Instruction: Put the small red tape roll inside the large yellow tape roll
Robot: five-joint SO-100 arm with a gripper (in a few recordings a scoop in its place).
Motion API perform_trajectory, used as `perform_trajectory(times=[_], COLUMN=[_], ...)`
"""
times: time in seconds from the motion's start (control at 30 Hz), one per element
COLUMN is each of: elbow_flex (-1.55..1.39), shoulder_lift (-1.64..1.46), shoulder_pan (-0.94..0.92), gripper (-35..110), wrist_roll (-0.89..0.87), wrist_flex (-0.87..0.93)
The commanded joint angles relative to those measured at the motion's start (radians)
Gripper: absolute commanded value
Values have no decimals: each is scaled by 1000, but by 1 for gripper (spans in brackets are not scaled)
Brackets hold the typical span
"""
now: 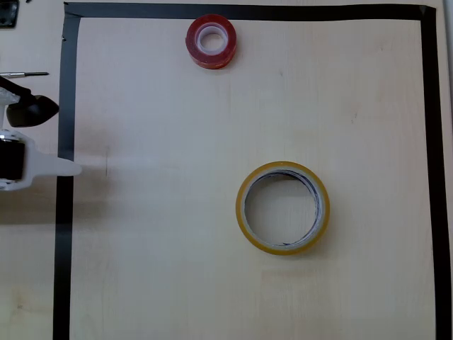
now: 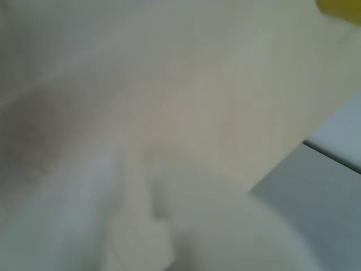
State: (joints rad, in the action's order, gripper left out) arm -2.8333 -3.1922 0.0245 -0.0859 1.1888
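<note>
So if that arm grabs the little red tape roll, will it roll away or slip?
Probably not roll: the small red tape roll lies flat on the table, hole up, so a nudge should slide it. Its glossy side may be a bit slippery between fingers. It looks thick and rigid, so likely it keeps its shape when squeezed.
</note>
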Motion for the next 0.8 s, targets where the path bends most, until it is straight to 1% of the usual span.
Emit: perform_trajectory(times=[0.0,0.23,0.4,0.63,0.77], elbow_flex=[221,583,841,1117,1223], shoulder_lift=[230,848,1173,1470,1565], shoulder_pan=[26,167,250,353,410], gripper=[0,0,0,0,0], wrist_roll=[-29,-71,-107,-175,-196], wrist_flex=[-87,-161,-175,-161,-143])
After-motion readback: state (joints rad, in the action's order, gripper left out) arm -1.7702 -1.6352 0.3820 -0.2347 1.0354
